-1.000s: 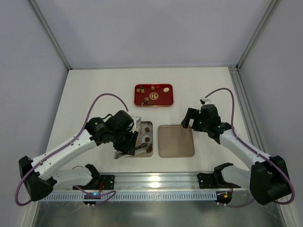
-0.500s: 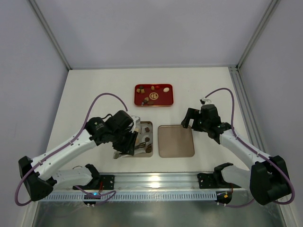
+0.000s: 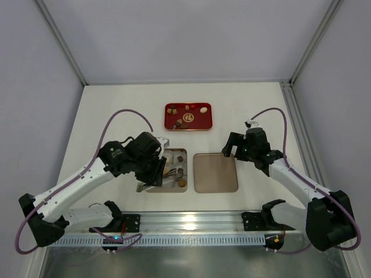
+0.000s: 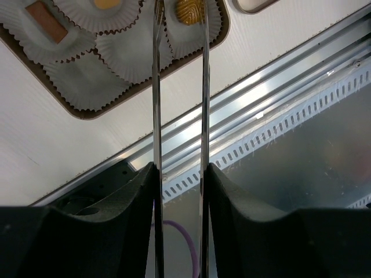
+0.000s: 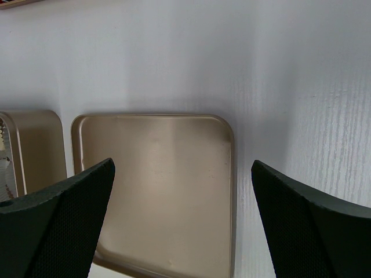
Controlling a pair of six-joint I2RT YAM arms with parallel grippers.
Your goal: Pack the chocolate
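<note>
The chocolate (image 4: pixel 188 8) is in two places. Some pieces sit in white paper cups (image 4: pixel 124 49) inside the tin (image 4: pixel 226 24). The other pieces lie on the red tray (image 3: pixel 200 124), which is on the far side of the tin and a little apart from it. In the tin the wrist view shows a gold ribbed piece, a brown rectangular piece and an orange-tan round piece, each in its own cup.

The left gripper (image 4: pixel 179 171) stands over the near edge of the tin and is closed narrowly on a pair of metal tweezers (image 4: pixel 156 116), with one finger pressing each blade from outside. The two blades stay slightly apart and reach over the tin, one on each side of the gold ribbed piece. Their tips leave the picture, so I cannot tell if they touch it.

The right gripper (image 5: pixel 182 165) is spread wide with nothing between its fingers. It hangs above the gold lid (image 5: pixel 156 197), which lies flat just beside the tin on its right side.
</note>
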